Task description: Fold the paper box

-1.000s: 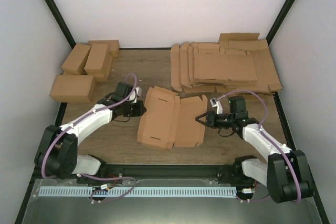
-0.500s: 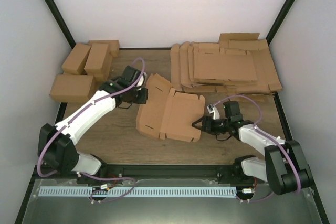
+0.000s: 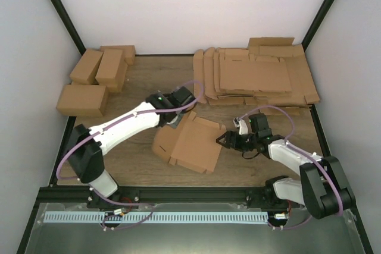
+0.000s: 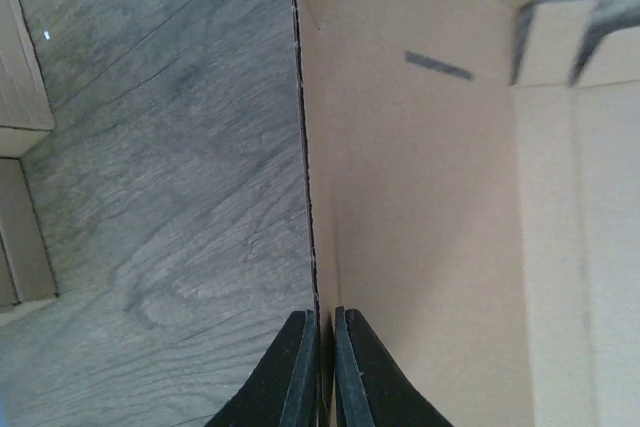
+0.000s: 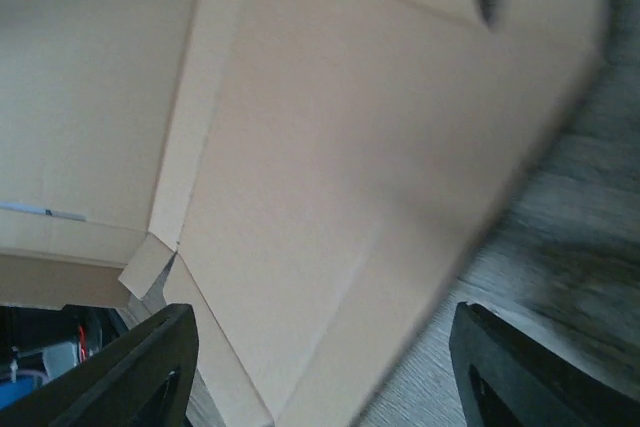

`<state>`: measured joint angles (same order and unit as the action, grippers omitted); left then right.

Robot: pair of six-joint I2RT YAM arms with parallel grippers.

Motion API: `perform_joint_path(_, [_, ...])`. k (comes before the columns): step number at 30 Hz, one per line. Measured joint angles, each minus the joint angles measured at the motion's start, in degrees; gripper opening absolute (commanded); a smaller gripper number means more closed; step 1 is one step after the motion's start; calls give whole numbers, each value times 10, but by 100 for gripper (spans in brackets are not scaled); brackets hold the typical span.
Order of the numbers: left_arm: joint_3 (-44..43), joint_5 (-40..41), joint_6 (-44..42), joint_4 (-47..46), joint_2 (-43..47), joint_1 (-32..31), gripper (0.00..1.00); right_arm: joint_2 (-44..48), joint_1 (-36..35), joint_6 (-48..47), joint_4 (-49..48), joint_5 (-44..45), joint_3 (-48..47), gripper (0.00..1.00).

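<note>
Surface nearest the arms carries the right hand, open at the near right edge of the paper box, which lies mid-surface, partly folded. Left hand is clamped on its raised left panel. Beyond: flat blanks right, folded cartons left.

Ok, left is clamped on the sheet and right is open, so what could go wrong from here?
The left gripper pinches only a thin edge of the paper box, and the right gripper is open, so the sheet may pivot or slip. It also sits close to the stack of flat blanks and might snag one.
</note>
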<state>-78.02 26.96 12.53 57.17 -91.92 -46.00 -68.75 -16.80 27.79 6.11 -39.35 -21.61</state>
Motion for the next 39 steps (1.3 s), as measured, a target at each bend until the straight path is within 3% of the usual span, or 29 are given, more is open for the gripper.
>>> perform_joint_path(3, [-4,40,-7,10,-25,-31,8,-3,-5,-6,-4,-1,-10,53])
perform_joint_path(9, [-18,100,-7,17,-52,-66,8,-38,-32,2,-42,-14,-16,36])
perform_joint_path(18, [-19,103,8,11,-49,-72,13,-107,-60,58,-152,-25,13,21])
perform_joint_path(28, [-3,-26,37,-64,-9,-72,25,-158,-77,107,-255,-28,46,16])
perform_joint_path(39, [50,-173,70,-160,-5,-66,27,-164,-78,117,-290,-28,58,16])
